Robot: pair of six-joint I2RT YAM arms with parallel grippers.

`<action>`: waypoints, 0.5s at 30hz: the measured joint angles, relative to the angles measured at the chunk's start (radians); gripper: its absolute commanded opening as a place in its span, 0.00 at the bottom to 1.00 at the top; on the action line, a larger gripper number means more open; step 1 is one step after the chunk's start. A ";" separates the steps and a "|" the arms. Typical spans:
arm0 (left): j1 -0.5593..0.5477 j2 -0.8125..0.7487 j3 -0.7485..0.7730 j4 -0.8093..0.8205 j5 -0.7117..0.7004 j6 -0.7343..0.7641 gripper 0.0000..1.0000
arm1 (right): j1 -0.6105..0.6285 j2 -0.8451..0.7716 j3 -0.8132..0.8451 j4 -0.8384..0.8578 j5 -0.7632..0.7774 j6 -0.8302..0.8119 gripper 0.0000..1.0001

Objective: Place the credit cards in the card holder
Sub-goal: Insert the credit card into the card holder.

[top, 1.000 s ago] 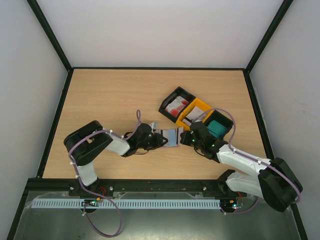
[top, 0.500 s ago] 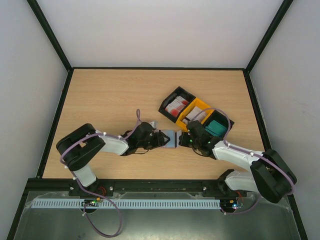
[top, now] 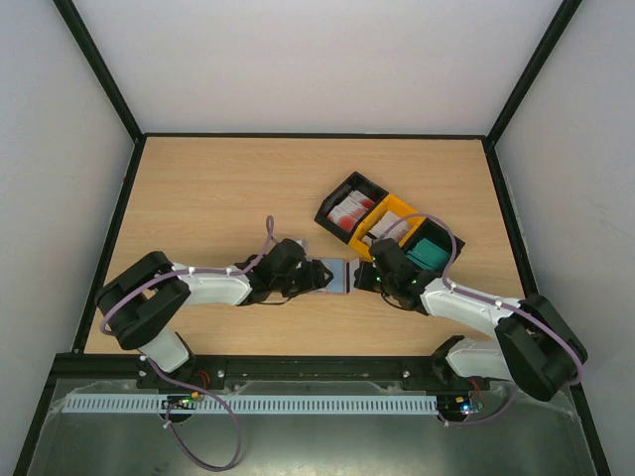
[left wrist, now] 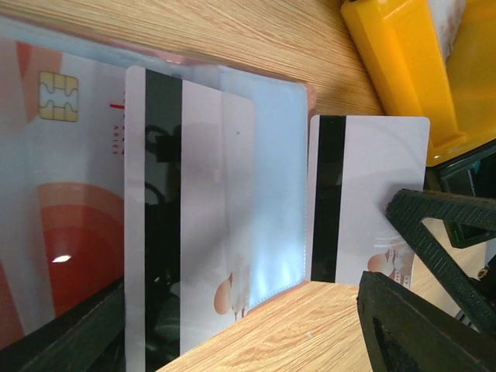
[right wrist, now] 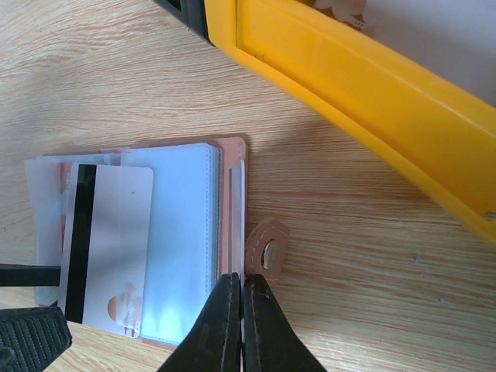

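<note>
L gripper (top: pixel 320 273) was seen spread wide beside 1 open card holder (right wrist: pixel 182 232). At its sleeves 3 cards were counted: 1 chip card (left wrist: pixel 54 201), print unreadable, 2 striped cards (left wrist: pixel 194 225). R gripper (right wrist: pixel 237 291) was pinched onto 1 striped card. Beyond, 2 black trays (top: pixel 334 193), 1 yellow tray (right wrist: pixel 349 101).

From above, the card holder (top: pixel 338 275) is too small to tell its pockets. The left wrist view's edges crop the red-and-white chip card (left wrist: pixel 54 201) and yellow tray (left wrist: pixel 403 70). The right gripper (right wrist: pixel 241 291) hides a corner of the striped card (left wrist: pixel 372 186) it pinches, which is edge-on in its own view
</note>
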State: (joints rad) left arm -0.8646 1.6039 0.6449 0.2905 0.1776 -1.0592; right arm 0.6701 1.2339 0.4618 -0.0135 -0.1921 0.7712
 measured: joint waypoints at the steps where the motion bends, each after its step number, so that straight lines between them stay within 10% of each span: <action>1: 0.000 -0.003 0.001 -0.010 -0.004 0.002 0.77 | 0.000 0.001 0.000 0.000 0.000 0.000 0.02; 15: -0.029 0.035 0.116 -0.206 -0.109 0.137 0.53 | 0.000 0.029 0.004 0.022 -0.006 -0.001 0.02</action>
State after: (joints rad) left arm -0.8936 1.6394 0.7612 0.0845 0.0689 -0.9222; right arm 0.6701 1.2625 0.4656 0.0086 -0.1982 0.7700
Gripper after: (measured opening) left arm 0.570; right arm 0.022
